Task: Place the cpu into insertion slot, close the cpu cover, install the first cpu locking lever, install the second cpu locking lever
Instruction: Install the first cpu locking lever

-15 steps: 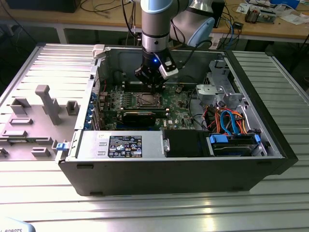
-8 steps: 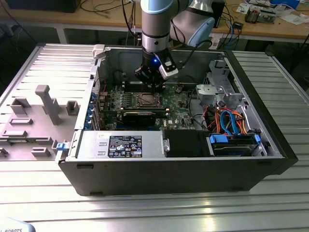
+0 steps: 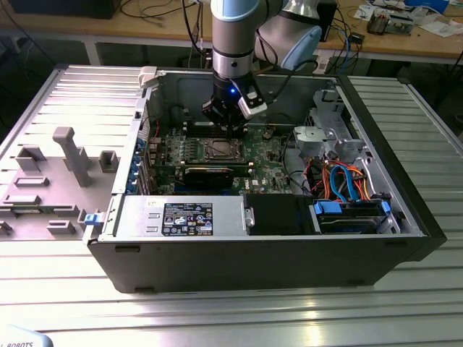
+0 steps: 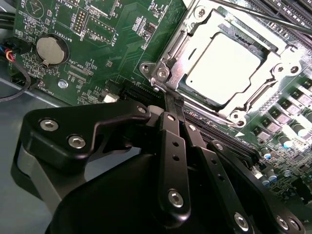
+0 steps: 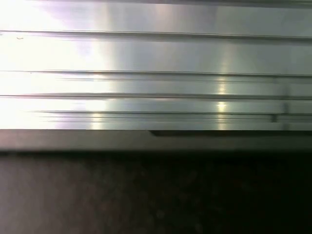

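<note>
Inside the open case, the black gripper (image 4: 174,105), fingers together, is at the far right corner of the silver hinged cpu cover (image 4: 278,66) lying over the dull silver-grey square cpu (image 4: 222,66).

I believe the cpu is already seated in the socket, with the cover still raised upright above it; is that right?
Not quite: the cover is not raised. In the second wrist view it lies flat around the cpu, which does sit in the socket. The gripper is at the frame's corner.

Open PC case (image 3: 405,217) on ribbed metal table (image 3: 217,318), grey fixture blocks (image 3: 69,155) beside it.
</note>
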Robot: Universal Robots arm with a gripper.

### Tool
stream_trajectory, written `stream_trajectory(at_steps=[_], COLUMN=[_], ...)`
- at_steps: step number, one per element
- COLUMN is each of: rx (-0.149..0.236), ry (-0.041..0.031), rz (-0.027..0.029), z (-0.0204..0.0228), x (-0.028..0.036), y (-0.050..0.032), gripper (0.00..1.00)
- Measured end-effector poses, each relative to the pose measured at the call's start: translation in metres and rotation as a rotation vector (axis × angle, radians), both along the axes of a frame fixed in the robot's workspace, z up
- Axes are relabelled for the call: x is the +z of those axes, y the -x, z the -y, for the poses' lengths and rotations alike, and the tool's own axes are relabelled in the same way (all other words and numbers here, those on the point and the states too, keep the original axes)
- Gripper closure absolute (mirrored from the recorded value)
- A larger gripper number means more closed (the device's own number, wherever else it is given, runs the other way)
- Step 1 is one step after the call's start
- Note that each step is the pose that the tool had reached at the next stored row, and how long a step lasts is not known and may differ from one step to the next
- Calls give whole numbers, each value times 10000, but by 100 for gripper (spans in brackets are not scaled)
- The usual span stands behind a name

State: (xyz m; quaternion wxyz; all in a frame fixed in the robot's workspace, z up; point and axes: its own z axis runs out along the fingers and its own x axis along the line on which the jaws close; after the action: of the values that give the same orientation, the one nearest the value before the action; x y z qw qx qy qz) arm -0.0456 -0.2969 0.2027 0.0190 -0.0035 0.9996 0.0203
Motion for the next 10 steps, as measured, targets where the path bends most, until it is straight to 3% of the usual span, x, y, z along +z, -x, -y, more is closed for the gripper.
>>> stream_trajectory(at_steps=[10], rx=[-2], ry=[22], rz=[-2], z=[7], x=[-19], y=[0], gripper=[89])
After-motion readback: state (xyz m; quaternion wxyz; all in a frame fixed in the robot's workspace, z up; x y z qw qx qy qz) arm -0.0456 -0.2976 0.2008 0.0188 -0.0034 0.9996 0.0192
